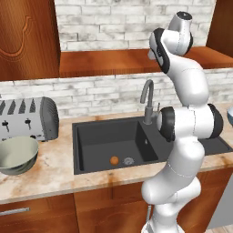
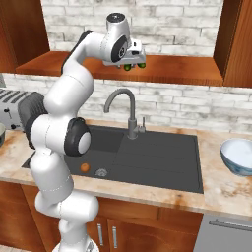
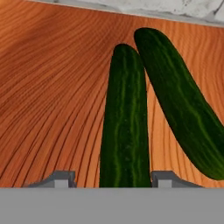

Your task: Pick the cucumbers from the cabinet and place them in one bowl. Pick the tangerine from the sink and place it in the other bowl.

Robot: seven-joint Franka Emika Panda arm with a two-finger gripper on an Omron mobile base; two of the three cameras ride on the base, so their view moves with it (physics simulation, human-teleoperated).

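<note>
Arm reaches up into the open shelf bay of the cabinet [image 2: 162, 69]. Gripper [image 3: 113, 178] sits low over the wooden shelf, one cucumber [image 3: 124, 127] lying lengthwise between its fingertips [image 3: 61, 177]; jaws bracket it closely, but contact cannot be told. Second cucumber [image 3: 183, 100] lies just beside the first, touching near the far ends and angled away. Tangerine [image 1: 114, 160] rests in the sink [image 1: 100, 145] beside the drain. Grey-green bowl [image 1: 17, 154] on counter left, near the toaster [image 1: 29, 118]; pale blue bowl [image 2: 238, 156] on counter right.
</note>
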